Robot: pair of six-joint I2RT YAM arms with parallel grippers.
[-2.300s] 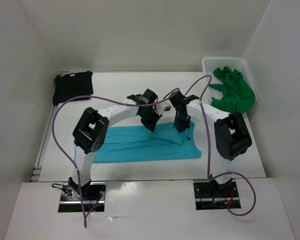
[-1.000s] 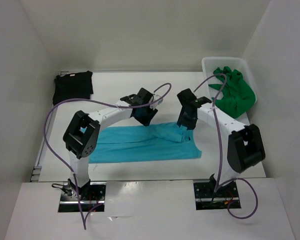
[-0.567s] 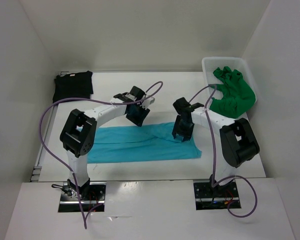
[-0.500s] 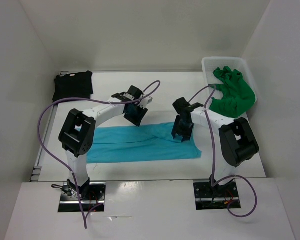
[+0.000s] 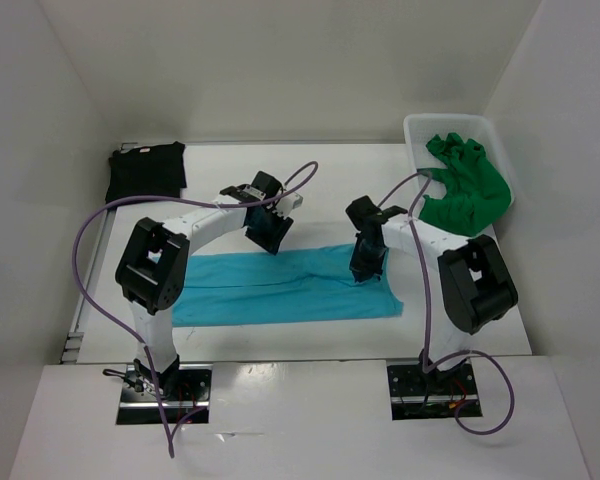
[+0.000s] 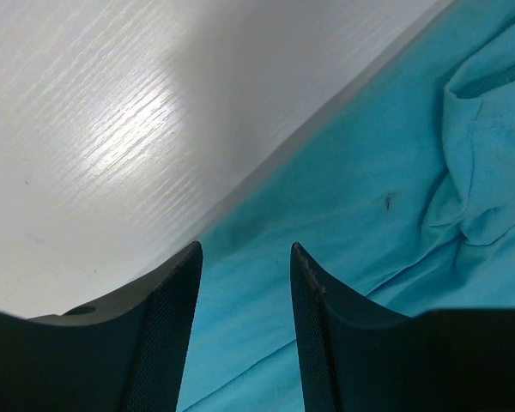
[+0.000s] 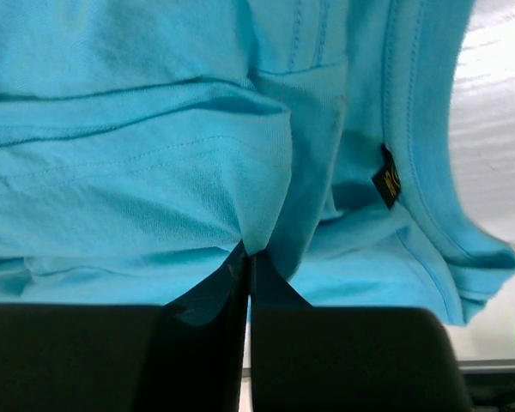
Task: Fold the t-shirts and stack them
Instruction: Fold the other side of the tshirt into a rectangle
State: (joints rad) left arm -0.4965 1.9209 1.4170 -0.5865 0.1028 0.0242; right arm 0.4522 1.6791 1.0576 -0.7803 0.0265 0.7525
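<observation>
Turquoise t-shirt (image 5: 280, 290) lies long and flat, right end rumpled

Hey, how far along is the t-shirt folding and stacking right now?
Done: the black t-shirt looks folded at the far left corner of the table. In hand: the turquoise t-shirt lies mid-table, apparently folded lengthwise; the right gripper is shut on a pinch of its cloth, the left gripper open over its far edge. Left: the green t-shirt sits crumpled in the basket, and nothing is stacked yet.
</observation>
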